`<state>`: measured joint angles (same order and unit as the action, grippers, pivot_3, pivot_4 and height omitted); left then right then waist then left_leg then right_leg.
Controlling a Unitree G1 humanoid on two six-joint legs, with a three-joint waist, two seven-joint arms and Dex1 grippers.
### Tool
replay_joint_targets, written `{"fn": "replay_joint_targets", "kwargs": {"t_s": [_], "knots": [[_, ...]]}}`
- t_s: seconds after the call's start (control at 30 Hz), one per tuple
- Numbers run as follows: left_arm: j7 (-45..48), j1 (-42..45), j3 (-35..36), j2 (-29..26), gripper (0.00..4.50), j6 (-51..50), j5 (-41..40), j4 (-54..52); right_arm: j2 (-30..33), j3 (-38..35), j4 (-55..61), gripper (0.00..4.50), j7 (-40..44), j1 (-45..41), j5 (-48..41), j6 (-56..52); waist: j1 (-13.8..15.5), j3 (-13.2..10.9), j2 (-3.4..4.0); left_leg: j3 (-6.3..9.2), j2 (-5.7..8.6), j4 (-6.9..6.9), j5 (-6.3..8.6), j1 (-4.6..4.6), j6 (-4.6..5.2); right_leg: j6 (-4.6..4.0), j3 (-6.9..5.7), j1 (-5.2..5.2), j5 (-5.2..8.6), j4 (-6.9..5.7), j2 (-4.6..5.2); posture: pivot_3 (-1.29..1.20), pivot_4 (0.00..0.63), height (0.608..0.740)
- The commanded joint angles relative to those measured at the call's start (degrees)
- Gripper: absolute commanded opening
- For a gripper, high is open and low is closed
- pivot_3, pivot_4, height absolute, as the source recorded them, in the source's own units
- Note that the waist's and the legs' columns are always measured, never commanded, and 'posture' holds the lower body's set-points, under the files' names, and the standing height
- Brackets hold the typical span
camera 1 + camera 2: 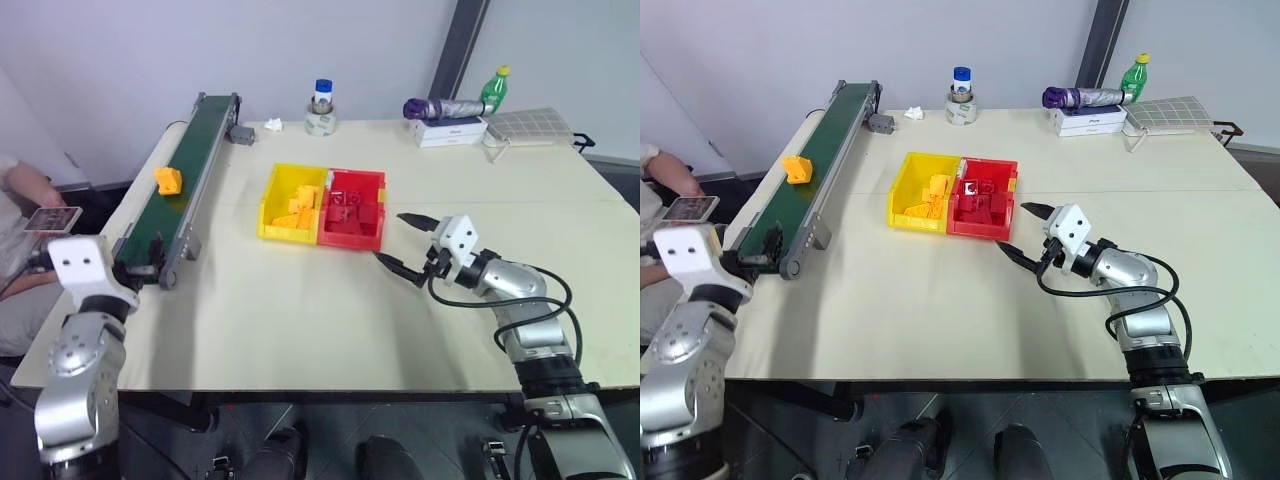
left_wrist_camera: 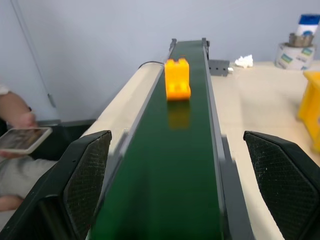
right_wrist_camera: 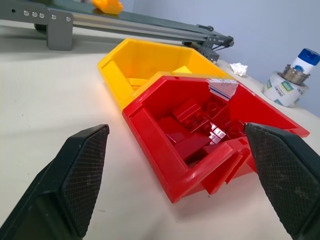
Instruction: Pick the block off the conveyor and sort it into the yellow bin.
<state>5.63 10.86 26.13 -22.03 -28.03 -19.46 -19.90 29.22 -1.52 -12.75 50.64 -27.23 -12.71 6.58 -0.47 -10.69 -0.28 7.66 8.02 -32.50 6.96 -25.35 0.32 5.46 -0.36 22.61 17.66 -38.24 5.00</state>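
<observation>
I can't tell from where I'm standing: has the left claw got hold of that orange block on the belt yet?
Apart. In the left wrist view the left gripper is open, and the block sits alone farther up the belt, with bare green between.

One block (image 1: 168,180) on one conveyor (image 1: 178,190), two bins, yellow (image 1: 290,204) and red (image 1: 352,210), two bottles (image 1: 494,88), two hands (image 1: 402,243), one tape roll (image 1: 320,123)

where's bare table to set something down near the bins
Bare tabletop runs from the yellow bin and red bin to the near edge, and between the conveyor and yellow bin. Crowded at the far edge: tape roll, bottles.
</observation>
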Motion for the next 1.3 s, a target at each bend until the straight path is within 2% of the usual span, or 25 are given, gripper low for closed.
{"fn": "replay_joint_targets", "kwargs": {"t_s": [0.03, 0.27, 0.43, 0.63, 0.77, 0.8, 0.83, 0.97, 1.0, 1.17, 1.27, 1.3], "knots": [[-0.2, 5.2, 0.9, -3.8, 4.46, -3.7, -0.7, 2.3, -0.2, -0.7, 1.6, 4.5, -0.3, -1.0, -0.9, 0.9, -0.1, 0.0, 0.0, 0.0, 0.0, 0.0, 0.0, 0.0, 0.0, 0.01, 0.0, 0.01, 0.0, 0.01, 0.0, 0.0, 0.15, 0.74], [1.0, 17.3, -1.5, -9.7, 4.46, -10.0, 0.3, 16.5, -0.4, -0.6, 2.4, 4.5, -0.7, -0.3, -0.7, 0.8, -0.2, 0.0, 0.0, 0.0, -0.01, 0.01, -0.01, 0.0, 0.0, 0.08, 0.01, 0.03, -0.04, -0.01, -0.04, 0.0, 0.15, 0.74], [2.4, 24.7, -4.0, -12.6, 4.46, -8.4, 2.9, 27.9, -0.4, -0.8, 3.1, 4.5, -1.2, 0.2, -0.7, 0.6, -0.1, 0.0, 0.0, 0.0, 0.01, -0.01, -0.01, 0.0, -0.01, 0.17, 0.0, 0.03, -0.1, -0.01, -0.04, 0.0, 0.15, 0.74], [6.2, 28.0, -5.5, -12.6, 4.46, -7.5, 2.8, 35.5, -0.5, -0.9, 4.2, 4.5, -1.8, 0.6, -0.8, 0.3, -0.2, 0.0, 0.0, 0.0, 0.01, 0.0, -0.01, -0.01, -0.01, 0.21, 0.01, 0.02, -0.12, -0.01, -0.03, 0.0, 0.15, 0.74], [8.1, 26.8, -5.1, -11.4, 4.46, -9.8, 1.1, 35.3, -0.4, -0.9, 4.9, 4.5, -2.0, 0.7, -0.9, 0.0, -0.3, 0.0, 0.0, 0.0, 0.01, 0.0, -0.02, -0.01, -0.01, 0.21, 0.01, 0.04, -0.12, -0.02, -0.03, 0.0, 0.15, 0.74], [7.5, 26.2, -4.8, -11.2, 3.95, -10.9, 1.2, 34.6, -0.4, -0.9, 4.9, 4.5, -2.1, 0.8, -0.9, 0.1, -0.3, 0.0, 0.0, 0.0, 0.01, 0.0, -0.02, -0.01, -0.01, 0.21, 0.01, 0.03, -0.12, -0.02, -0.03, 0.0, 0.15, 0.74], [7.0, 25.6, -4.9, -11.2, 3.64, -11.3, 1.6, 33.9, -0.3, -0.9, 4.9, 4.5, -2.1, 0.8, -0.9, 0.1, -0.3, 0.0, 0.0, 0.0, 0.01, -0.01, -0.02, -0.01, -0.01, 0.21, 0.01, 0.02, -0.13, -0.02, -0.03, 0.0, 0.15, 0.74], [4.3, 26.4, -3.8, -10.6, 1.61, -9.8, 1.9, 29.7, -0.4, -0.8, 4.8, 4.5, -2.0, 0.8, -0.8, 0.2, -0.3, 0.0, -0.05, 0.01, 0.0, -0.01, -0.02, -0.01, -0.01, 0.22, 0.02, 0.04, -0.13, -0.03, -0.02, 0.0, 0.15, 0.74], [4.2, 27.2, -4.0, -10.5, 1.32, -9.1, 1.8, 28.9, -0.5, -0.7, 4.7, 4.5, -2.0, 0.8, -0.8, 0.2, -0.3, 0.0, -0.05, 0.01, 0.0, -0.03, -0.02, -0.02, -0.01, 0.22, 0.01, 0.04, -0.13, -0.05, -0.02, 0.0, 0.15, 0.74], [5.6, 33.4, -6.7, -6.2, 1.37, -6.1, -0.1, 26.4, -0.7, -0.4, 4.0, 4.5, -1.9, 0.1, -0.6, 0.2, 0.6, 0.0, -0.07, 0.08, 0.02, -0.31, 0.0, -0.04, -0.01, 0.29, -0.04, -0.01, -0.17, -0.04, -0.05, 0.0, 0.15, 0.74], [4.4, 38.6, -9.1, 0.0, 1.37, -4.9, -0.4, 29.3, -0.9, -0.2, 3.6, 4.5, -1.9, -0.3, -0.5, 0.3, 1.1, 0.0, -0.08, 0.07, 0.04, -0.46, 0.02, -0.04, 0.01, 0.37, -0.04, -0.13, -0.22, 0.0, -0.04, 0.0, 0.15, 0.74], [4.4, 41.2, -11.7, 2.3, 1.37, -2.9, 1.7, 33.1, -1.0, 0.0, 3.6, 4.5, -1.8, -0.4, -0.4, 0.3, 1.3, 0.0, -0.08, 0.07, 0.05, -0.5, 0.02, -0.04, 0.02, 0.4, -0.05, -0.13, -0.23, 0.01, -0.04, 0.0, 0.15, 0.74]]}}
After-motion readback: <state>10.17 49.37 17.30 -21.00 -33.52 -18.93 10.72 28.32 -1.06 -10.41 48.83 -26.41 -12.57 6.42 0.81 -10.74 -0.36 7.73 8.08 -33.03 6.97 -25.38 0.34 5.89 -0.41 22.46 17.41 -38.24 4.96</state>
